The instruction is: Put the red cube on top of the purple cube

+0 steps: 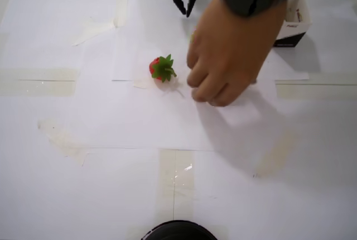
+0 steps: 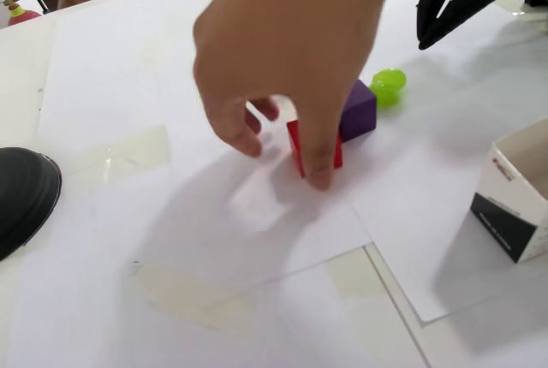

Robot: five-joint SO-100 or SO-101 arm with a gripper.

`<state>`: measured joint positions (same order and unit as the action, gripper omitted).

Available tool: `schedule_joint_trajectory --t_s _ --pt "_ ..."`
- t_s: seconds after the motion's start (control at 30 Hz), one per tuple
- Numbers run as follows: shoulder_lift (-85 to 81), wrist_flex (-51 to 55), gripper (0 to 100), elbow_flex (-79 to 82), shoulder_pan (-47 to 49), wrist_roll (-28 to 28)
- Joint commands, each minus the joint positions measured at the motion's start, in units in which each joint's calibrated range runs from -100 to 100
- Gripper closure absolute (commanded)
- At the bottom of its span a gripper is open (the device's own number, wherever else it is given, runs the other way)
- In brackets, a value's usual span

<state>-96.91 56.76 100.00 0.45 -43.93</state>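
In the fixed view a person's hand (image 2: 291, 51) is open at the red cube (image 2: 294, 145), which rests on the white paper. The purple cube (image 2: 361, 111) stands right behind it, touching or nearly touching. In the overhead view both cubes are hidden under the hand (image 1: 228, 56). My black gripper (image 1: 186, 11) hangs at the far edge of the table, its fingertips together and holding nothing. In the fixed view the gripper (image 2: 425, 41) sits at the upper right, well clear of both cubes.
A red strawberry with green leaves (image 1: 162, 68) lies left of the hand. A bright green toy (image 2: 388, 86) lies beside the purple cube. A black-and-white paper box (image 2: 514, 205) stands at the right. A black round object (image 2: 21, 197) sits at the left edge.
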Motion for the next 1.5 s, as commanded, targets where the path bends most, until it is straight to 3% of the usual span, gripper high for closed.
schedule_joint_trajectory --t_s 0.0,1.47 --pt "-0.77 -1.61 100 0.00 0.14 -0.24" --pt "-0.68 -1.45 100 0.00 2.49 -0.05"
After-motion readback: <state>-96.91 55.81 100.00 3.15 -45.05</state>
